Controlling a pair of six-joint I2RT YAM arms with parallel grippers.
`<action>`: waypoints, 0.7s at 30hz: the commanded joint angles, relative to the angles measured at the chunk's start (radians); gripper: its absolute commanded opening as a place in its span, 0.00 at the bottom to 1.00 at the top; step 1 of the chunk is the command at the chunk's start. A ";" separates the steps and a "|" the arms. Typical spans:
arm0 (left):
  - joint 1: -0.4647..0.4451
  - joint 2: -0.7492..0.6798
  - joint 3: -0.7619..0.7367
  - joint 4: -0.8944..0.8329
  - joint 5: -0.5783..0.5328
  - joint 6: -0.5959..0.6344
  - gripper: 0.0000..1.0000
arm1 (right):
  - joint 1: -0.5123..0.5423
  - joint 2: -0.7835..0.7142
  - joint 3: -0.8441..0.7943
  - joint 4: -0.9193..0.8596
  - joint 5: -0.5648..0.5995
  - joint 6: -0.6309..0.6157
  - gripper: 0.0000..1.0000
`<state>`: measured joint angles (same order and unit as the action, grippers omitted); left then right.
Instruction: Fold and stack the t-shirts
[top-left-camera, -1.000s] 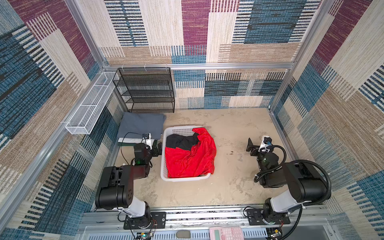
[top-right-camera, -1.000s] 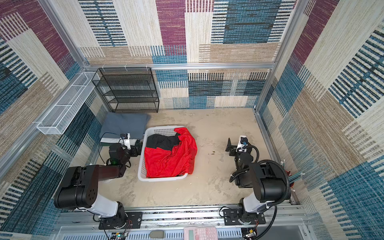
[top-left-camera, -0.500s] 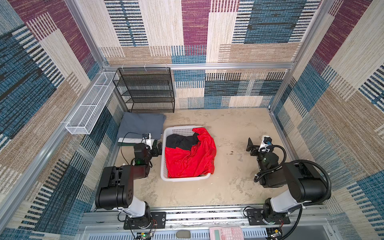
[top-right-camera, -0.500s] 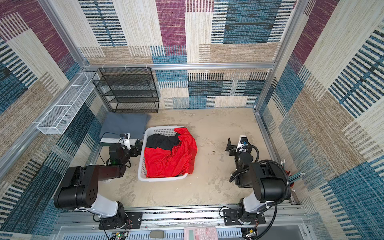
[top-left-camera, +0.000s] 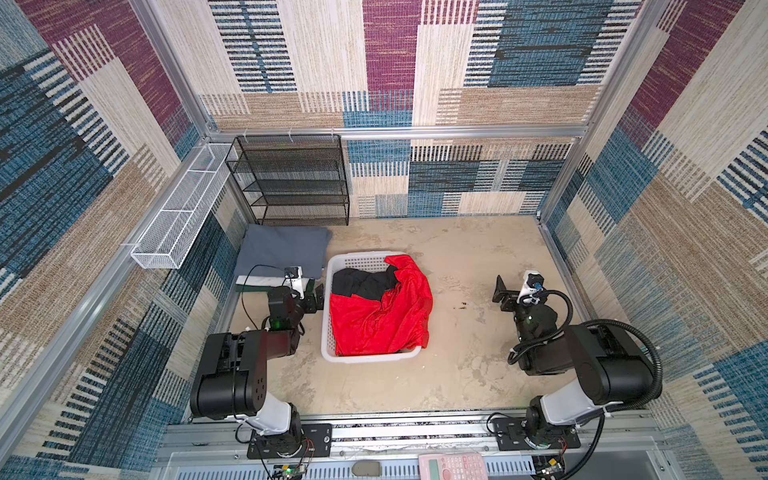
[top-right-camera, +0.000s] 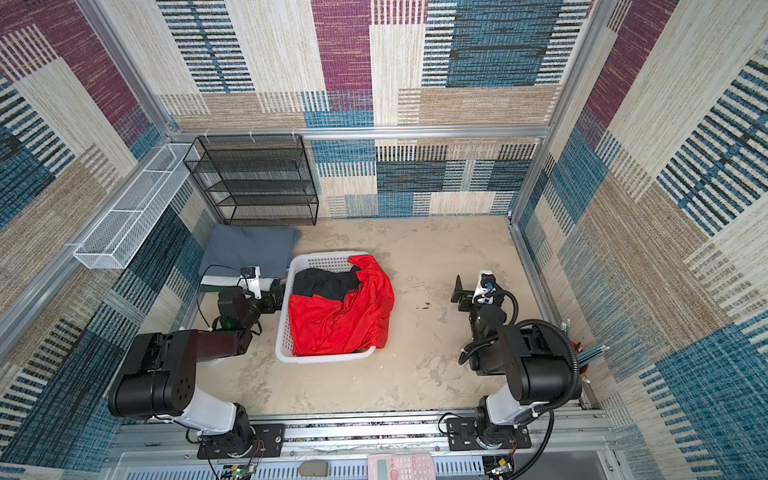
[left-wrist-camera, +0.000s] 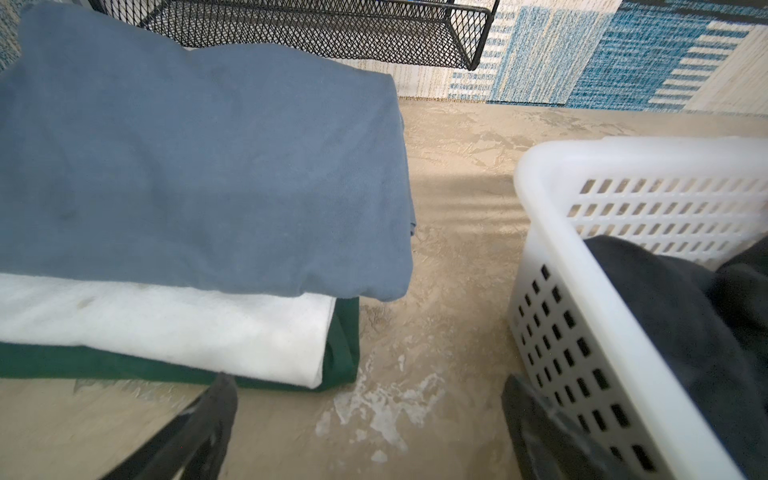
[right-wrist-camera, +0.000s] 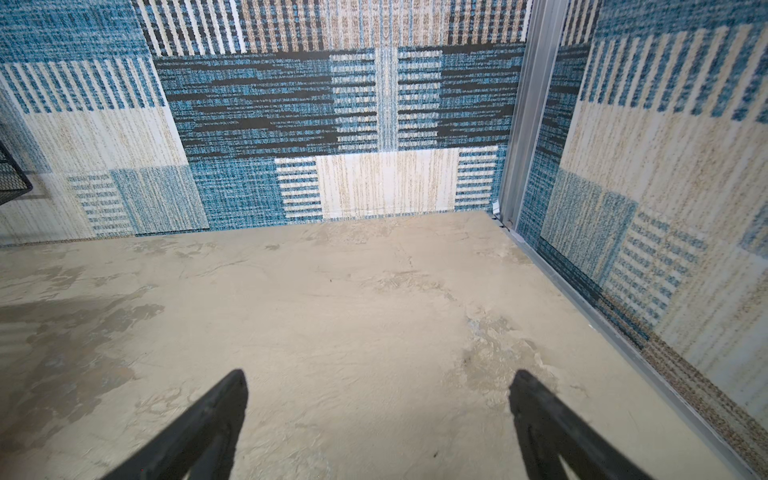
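Note:
A bright red t-shirt (top-left-camera: 382, 320) lies crumpled in the white basket (top-left-camera: 368, 358), spilling over its right rim, with a black t-shirt (top-left-camera: 359, 282) beside it at the far end. Left of the basket is a stack of folded t-shirts: grey-blue (left-wrist-camera: 199, 166) on top, white (left-wrist-camera: 166, 328) below, dark green (left-wrist-camera: 343, 353) at the bottom. My left gripper (left-wrist-camera: 368, 378) is open and empty, low between the stack and the basket wall (left-wrist-camera: 552, 316). My right gripper (right-wrist-camera: 379, 373) is open over bare floor, far right of the basket (top-right-camera: 324, 358).
A black mesh shelf (top-left-camera: 291, 178) stands at the back wall behind the stack. A white wire tray (top-left-camera: 178, 220) hangs on the left wall. A pink calculator (top-left-camera: 451, 467) lies on the front rail. Patterned walls enclose the floor.

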<state>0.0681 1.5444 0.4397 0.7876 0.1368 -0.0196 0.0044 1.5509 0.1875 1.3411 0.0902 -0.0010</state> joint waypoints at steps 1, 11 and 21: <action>0.001 0.001 0.008 0.002 0.005 0.027 1.00 | 0.001 0.000 -0.001 0.032 0.013 0.001 0.99; 0.001 0.001 0.008 0.001 0.005 0.027 1.00 | 0.002 0.000 -0.002 0.031 0.013 0.001 0.99; 0.001 0.001 0.008 0.001 0.006 0.025 1.00 | 0.003 0.001 0.003 0.026 0.016 0.001 0.99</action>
<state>0.0681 1.5444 0.4397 0.7876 0.1368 -0.0196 0.0051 1.5509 0.1860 1.3411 0.0971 -0.0013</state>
